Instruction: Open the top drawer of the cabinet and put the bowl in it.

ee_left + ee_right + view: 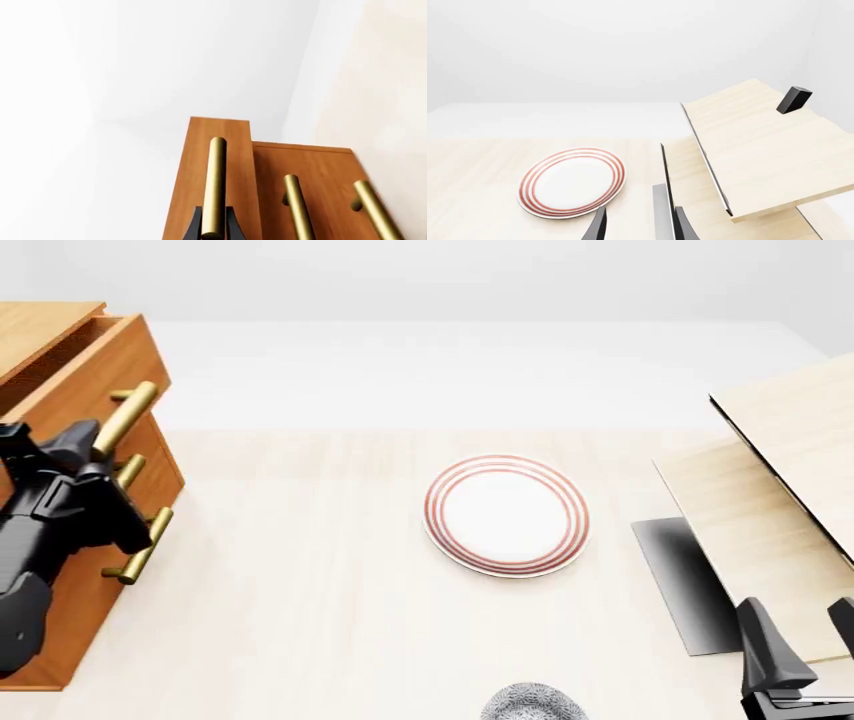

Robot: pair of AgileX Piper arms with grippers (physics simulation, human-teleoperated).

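Front view: pale wood table [307, 640]; left gripper [83, 455] clamps top drawer [80, 360] handle.

Bright even light, soft shadows, sharp renders

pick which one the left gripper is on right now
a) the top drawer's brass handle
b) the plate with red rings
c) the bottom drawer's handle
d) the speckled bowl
a: in the left wrist view the left gripper has a finger on each side of the top drawer handle, and that drawer front stands out ahead of the two lower ones; the bowl sits alone at the table's near edge.
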